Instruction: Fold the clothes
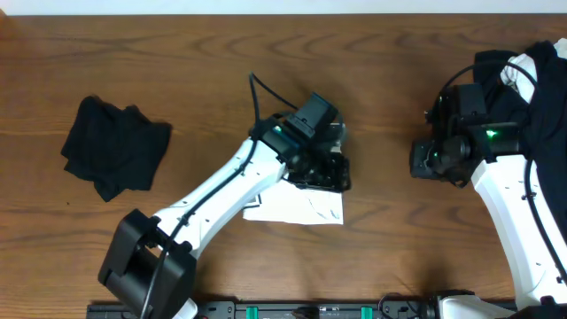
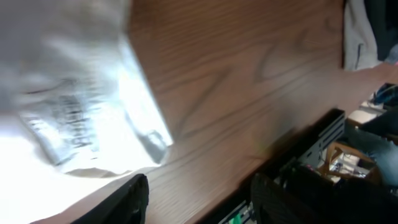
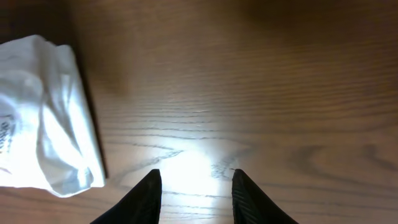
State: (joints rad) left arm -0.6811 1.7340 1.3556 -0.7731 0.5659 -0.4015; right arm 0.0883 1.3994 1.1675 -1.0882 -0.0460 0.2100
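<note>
Not much besides the brown wood-grain bench [image 1: 372, 53]. A black rail [image 1: 266, 310] with green bits runs along the bench's near edge, and there's blurry clutter [image 2: 345, 160] past that edge.

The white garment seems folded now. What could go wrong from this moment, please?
1. The left gripper stands part open well above the folded white garment; coming down, it may catch an edge and undo the fold.
2. The pile of black and white clothes lies at the right edge of the table, against the right arm; a move of that arm may drag it off.
</note>
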